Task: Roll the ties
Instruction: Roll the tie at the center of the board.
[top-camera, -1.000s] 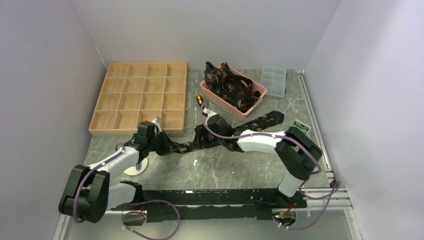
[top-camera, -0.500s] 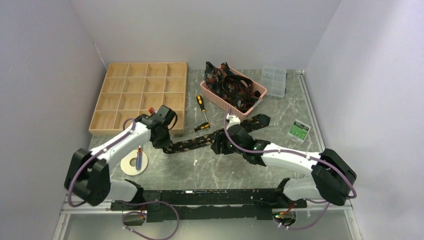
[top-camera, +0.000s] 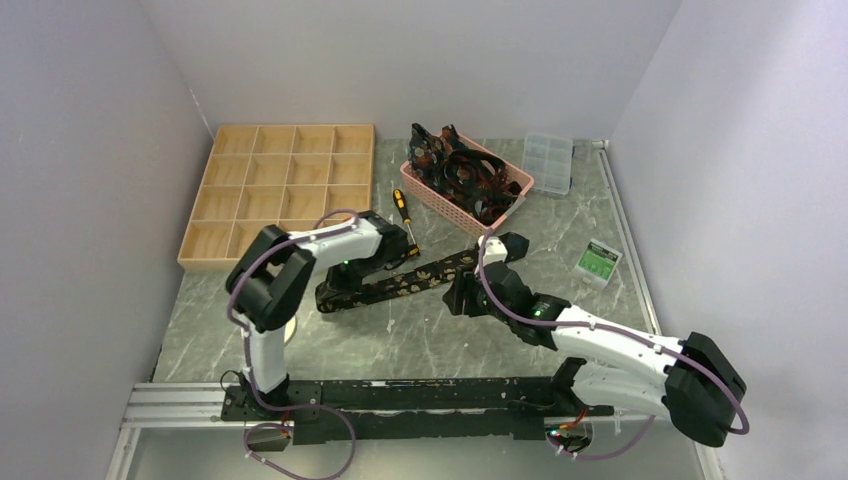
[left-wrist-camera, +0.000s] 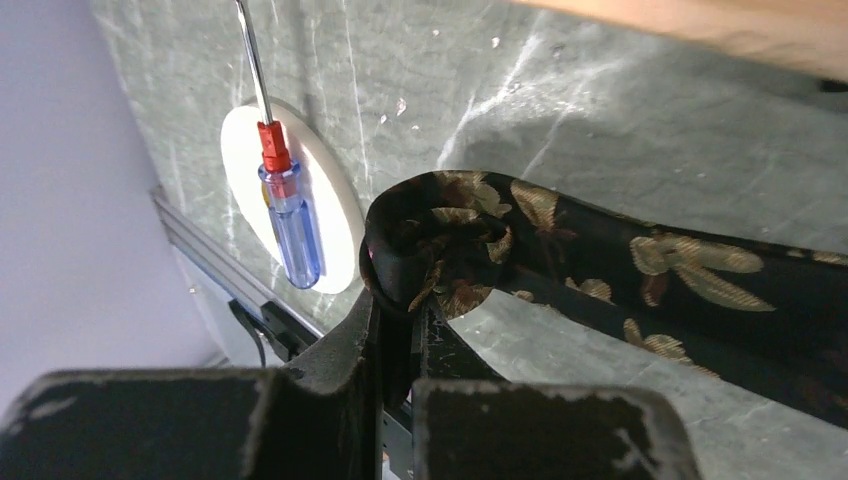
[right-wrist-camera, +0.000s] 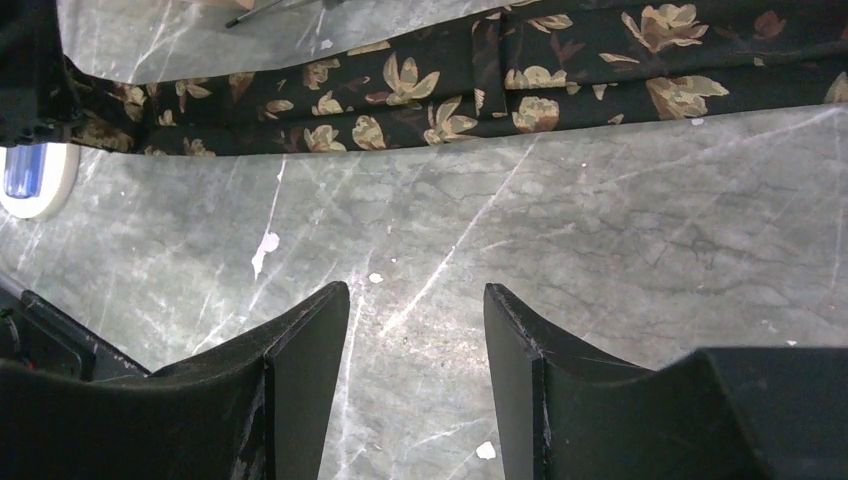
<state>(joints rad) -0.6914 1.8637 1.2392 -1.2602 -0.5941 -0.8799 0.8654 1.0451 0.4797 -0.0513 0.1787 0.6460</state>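
1. Left wrist view shows the tie (left-wrist-camera: 640, 260) with its narrow end turned into a small coil (left-wrist-camera: 440, 235) right at the tips of the left pincer (left-wrist-camera: 400, 305), which is clenched on the coil's near edge; the rest of the tie runs away from those tips to the right across the table (left-wrist-camera: 600, 130)
2. The step in hand looks like winding the first turns; the grip seems to pinch only the coil's edge, so the wrist should turn slowly and roll straight along the tie's length, or the layers may slip sideways and the roll go cone-shaped
3. The right pincer (right-wrist-camera: 415, 300) is released, jaws apart over bare table with nothing held; the tie's patterned stretch lies just ahead of its tips, untouched
4. That pincer would do well to come down on the fabric ahead of it and press it flat, so the tie is taut and does not drag as the coil grows
5. Just beside the left pincer's tips, on the side away from the tie's length, a blue screwdriver (left-wrist-camera: 290, 225) lies on a white disc (left-wrist-camera: 335, 215); the roll should travel away from these, not over them
6. Well beyond both pincers, spare ties (top-camera: 465, 175) sit heaped in a pink basket (top-camera: 440, 207), next to a wooden tray (top-camera: 290, 127)
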